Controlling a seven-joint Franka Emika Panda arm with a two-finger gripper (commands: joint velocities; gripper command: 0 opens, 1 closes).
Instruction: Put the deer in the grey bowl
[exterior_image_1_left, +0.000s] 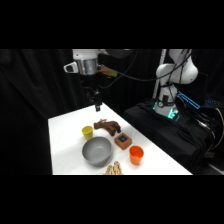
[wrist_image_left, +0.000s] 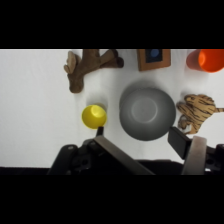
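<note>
One deer lies on the table, at about 1 o'clock from the bowl and just apart from it. We judge it light, soft and squashy, unlikely to slip; we would pinch its thick middle, not a leg. Our gripper hangs high above the bowl, pointing straight down, its fingers parted and holding nothing

Side view: fixed beside the table, looking across and down from afar. Wrist view: straight down, closer. Shared: grey bowl, deer, yellow cup.
</note>
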